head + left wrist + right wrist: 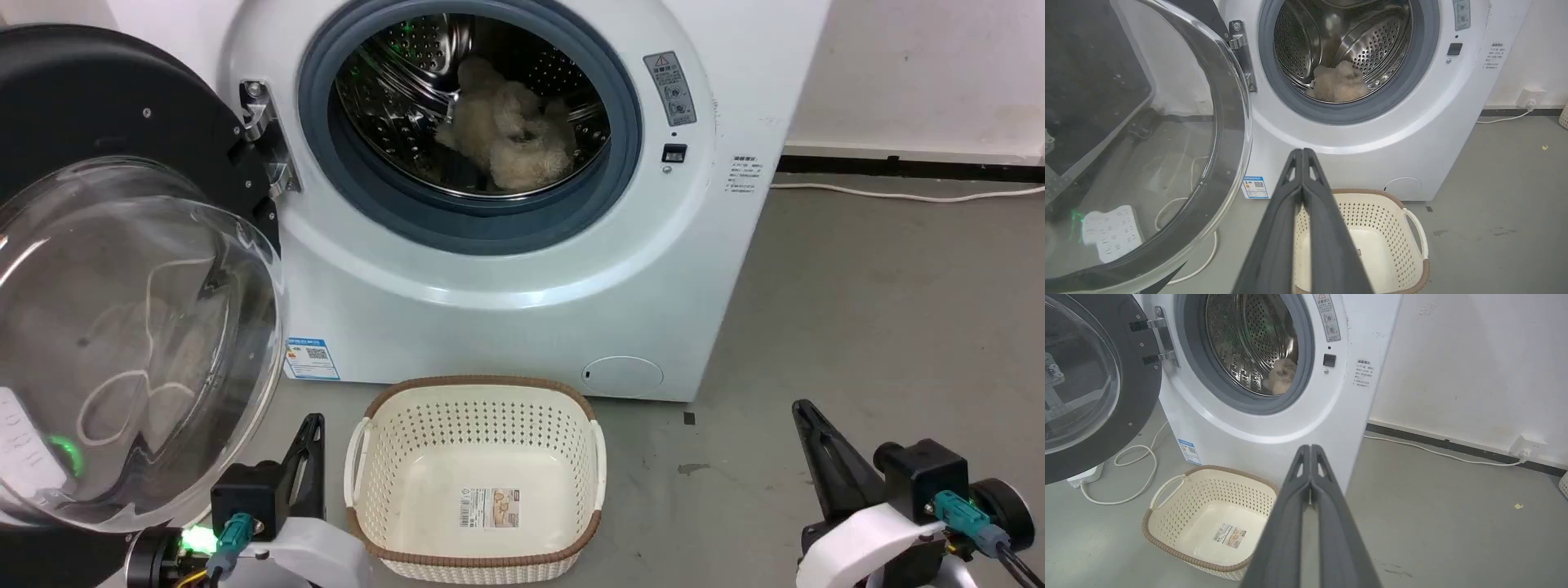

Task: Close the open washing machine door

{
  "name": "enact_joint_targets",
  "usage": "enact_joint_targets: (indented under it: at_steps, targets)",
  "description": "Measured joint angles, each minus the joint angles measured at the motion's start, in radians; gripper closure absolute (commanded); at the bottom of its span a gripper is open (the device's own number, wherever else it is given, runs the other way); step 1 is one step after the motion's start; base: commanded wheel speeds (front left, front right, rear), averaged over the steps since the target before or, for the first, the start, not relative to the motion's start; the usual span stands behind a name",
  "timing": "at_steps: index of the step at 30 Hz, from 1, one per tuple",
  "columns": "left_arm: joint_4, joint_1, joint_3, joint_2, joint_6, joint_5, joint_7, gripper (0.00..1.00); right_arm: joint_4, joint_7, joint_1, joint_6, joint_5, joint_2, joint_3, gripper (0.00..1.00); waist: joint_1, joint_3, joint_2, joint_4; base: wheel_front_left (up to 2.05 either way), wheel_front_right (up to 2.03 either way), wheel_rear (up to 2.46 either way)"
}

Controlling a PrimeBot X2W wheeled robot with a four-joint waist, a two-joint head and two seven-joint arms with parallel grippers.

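The washing machine door (90, 98) looks heavy (glass slippery); push its black rim. Left gripper (1303, 152) and right gripper (1310, 447): fingers together, empty.

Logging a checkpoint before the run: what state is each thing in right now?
washing machine door: open, swung wide to the left.
washing machine: fluffy beige item inside.
basket: upright, empty.
left gripper: jaws shut, holding nothing.
right gripper: jaws shut, holding nothing.

White washing machine (506, 327) — black-rimmed washing machine door (90, 106)
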State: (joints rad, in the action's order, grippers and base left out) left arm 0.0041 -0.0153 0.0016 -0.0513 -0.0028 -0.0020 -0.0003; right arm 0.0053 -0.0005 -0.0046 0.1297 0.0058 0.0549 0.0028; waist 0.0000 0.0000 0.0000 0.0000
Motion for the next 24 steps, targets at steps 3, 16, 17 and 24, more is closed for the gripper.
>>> enact_joint_targets:
  at_steps: [3,16,17,24]
  targets:
    - [0.0,0.0,0.0,0.0,0.0,0.0,0.0,1.0,0.0,0.0,0.0,0.0,0.0,0.0,0.0,1.0,0.0,0.0,0.0,0.0,0.0,0.0,0.0]
    - [0.0,0.0,0.0,0.0,0.0,0.0,0.0,1.0,0.0,0.0,0.0,0.0,-0.001,0.0,0.0,1.0,0.0,0.0,0.0,0.0,0.0,0.0,0.0]
    - [0.0,0.0,0.0,0.0,0.0,0.0,0.0,1.0,0.0,0.0,0.0,0.0,-0.001,0.0,0.0,1.0,0.0,0.0,0.0,0.0,0.0,0.0,0.0]
    - [0.0,0.0,0.0,0.0,0.0,0.0,0.0,1.0,0.0,0.0,0.0,0.0,-0.001,0.0,0.0,1.0,0.0,0.0,0.0,0.0,0.0,0.0,0.0]
